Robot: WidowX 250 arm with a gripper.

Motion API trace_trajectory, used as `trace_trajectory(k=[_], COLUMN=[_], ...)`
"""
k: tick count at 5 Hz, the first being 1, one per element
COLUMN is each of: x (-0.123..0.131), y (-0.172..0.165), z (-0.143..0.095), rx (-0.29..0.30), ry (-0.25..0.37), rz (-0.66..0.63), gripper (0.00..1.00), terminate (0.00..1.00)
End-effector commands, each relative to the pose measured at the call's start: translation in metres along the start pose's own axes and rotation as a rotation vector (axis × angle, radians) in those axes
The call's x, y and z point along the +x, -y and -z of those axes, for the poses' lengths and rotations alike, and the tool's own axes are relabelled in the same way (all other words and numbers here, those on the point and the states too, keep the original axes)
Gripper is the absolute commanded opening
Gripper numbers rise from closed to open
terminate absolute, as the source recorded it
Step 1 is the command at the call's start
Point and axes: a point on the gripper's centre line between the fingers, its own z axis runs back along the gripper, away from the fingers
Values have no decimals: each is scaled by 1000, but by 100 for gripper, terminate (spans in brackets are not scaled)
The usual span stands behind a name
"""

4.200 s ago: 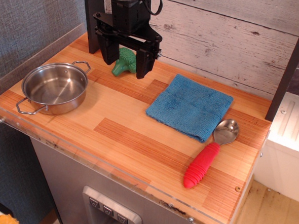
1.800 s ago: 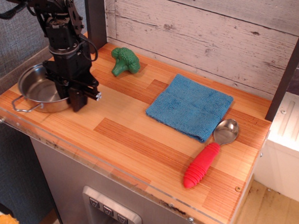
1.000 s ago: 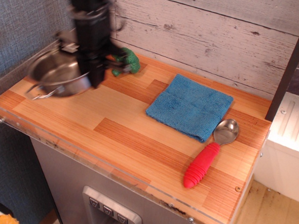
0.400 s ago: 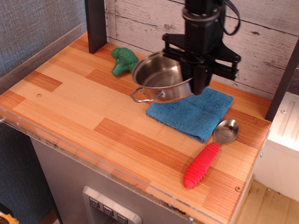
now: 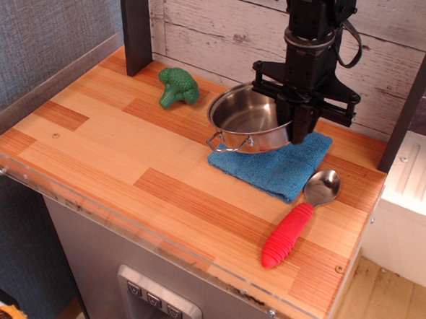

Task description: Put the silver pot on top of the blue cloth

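We have the pot (image 5: 250,119) pinched by its right rim in the closed gripper (image 5: 300,126), hanging tilted over the cloth's (image 5: 285,166) left part. Next, we judge, comes levelling, lowering it squarely onto the cloth, then letting go.

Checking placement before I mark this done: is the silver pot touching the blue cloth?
Cannot tell. The only view shows the silver pot tilted in the gripper, overlapping the blue cloth; neither contact nor gap shows plainly.

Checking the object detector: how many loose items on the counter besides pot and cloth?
2: a green broccoli toy at the back left, and a red-handled spoon front right, just beyond the blue cloth's corner. The pot may hide more.
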Motion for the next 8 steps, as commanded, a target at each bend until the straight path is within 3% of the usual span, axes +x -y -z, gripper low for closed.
trace_trajectory(k=[1,4,5,7,8], x=[6,6,6,5,7], y=[-7,-2,0,-2,2], z=[-9,-1,1,-1,-28], rx=[5,-16,-15,-38,-96], ry=[31,21,11,23,122], rz=[-15,-3,-8,-9,34], gripper=[0,0,100,100,100], terminate=[0,0,0,0,0])
